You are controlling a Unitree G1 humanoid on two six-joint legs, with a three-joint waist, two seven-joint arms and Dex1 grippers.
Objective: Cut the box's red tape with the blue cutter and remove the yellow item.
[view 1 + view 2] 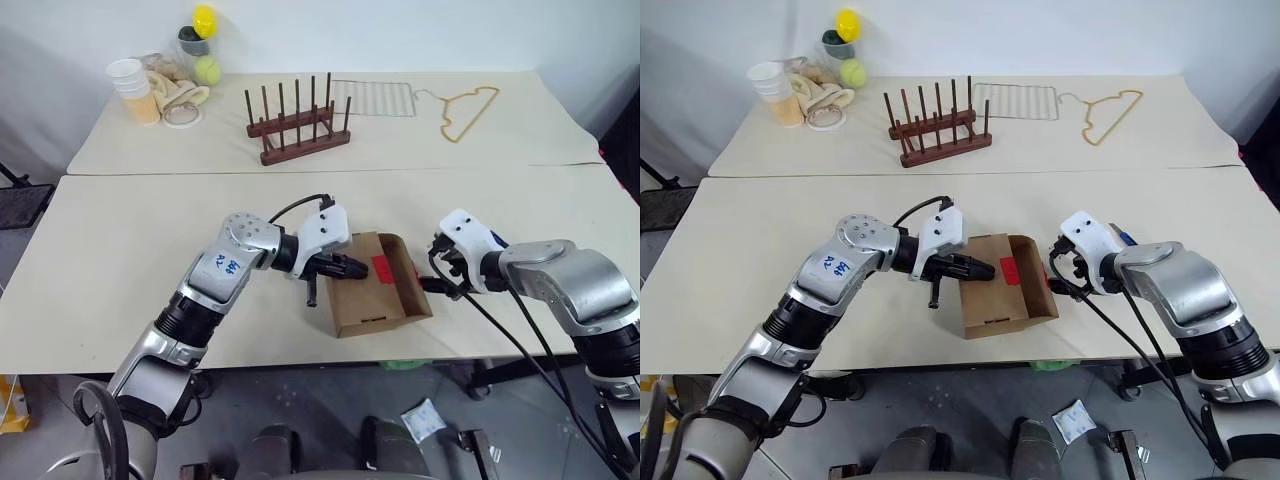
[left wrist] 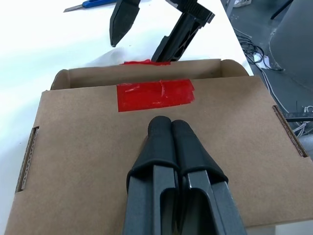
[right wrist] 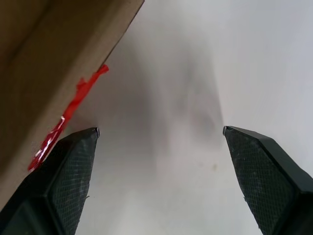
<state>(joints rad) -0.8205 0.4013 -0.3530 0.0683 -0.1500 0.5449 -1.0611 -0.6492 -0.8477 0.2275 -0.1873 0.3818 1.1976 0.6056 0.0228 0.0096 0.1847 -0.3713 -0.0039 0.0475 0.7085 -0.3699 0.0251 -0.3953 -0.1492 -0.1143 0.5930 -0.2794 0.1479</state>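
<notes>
Box (image 1: 375, 287) of brown cardboard sits near the front edge of the white bench (image 1: 120, 270), between the robot's two arms, its right-hand flap standing up and a strip of red tape (image 1: 381, 267) lying across the top panel by that raised flap. The left tool (image 1: 358, 268) hovers over the box top with its two black fingers (image 2: 168, 142) pressed together and nothing between them, their tips just short of the tape. The right tool (image 1: 436, 273) waits just beside the box's right side, its fingers (image 3: 73, 166) spread wide and empty over bare bench; the wrist view shows a torn end of tape hanging from the carton's edge near one finger. Blue cutter (image 2: 93, 4) lies on the bench beyond the right tool, apart from the box, seen from the left wrist. On a second bench behind stand a wooden peg rack (image 1: 298, 122), a wire grille (image 1: 372, 98), a yellow hanger (image 1: 468, 108), a stack of cups (image 1: 133, 88), a ring of rope (image 1: 180, 98), a tennis ball (image 1: 207, 69) and a yellow ball (image 1: 204, 20) above it.
</notes>
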